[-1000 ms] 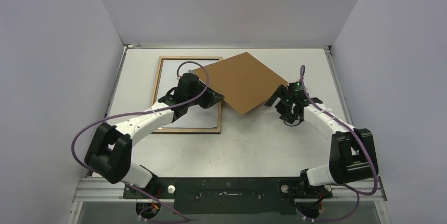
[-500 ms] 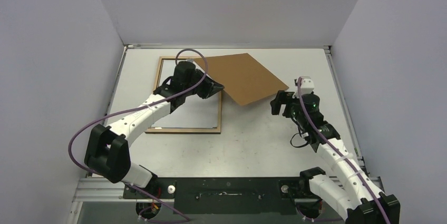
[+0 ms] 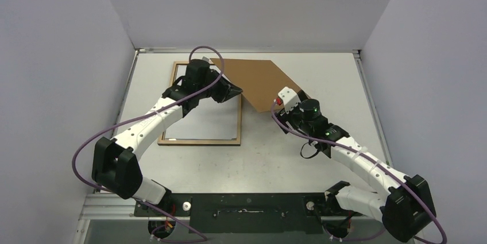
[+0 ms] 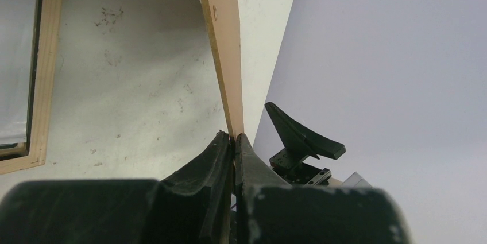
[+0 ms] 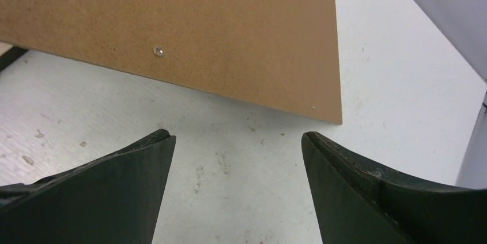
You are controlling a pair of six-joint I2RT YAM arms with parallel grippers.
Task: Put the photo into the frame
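My left gripper (image 4: 232,138) pinches tight the edge of the plain brown backing board (image 3: 258,80), tilted over a corner of the thin light-wood rectangular frame (image 3: 201,141) lying flat on the white table (image 3: 287,152). My right gripper (image 5: 236,140) gapes wide, empty, near the board's corner

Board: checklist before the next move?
1. Left hand shut on the board edge: ok.
2. Right hand open, board ahead of it and not gripped: ok.
3. Frame lying flat, wood back up: ok.
4. Board clear of frame: cannot tell; in the top view its far corner overlaps the frame's far right corner.
5. Photo seated in frame: cannot tell.
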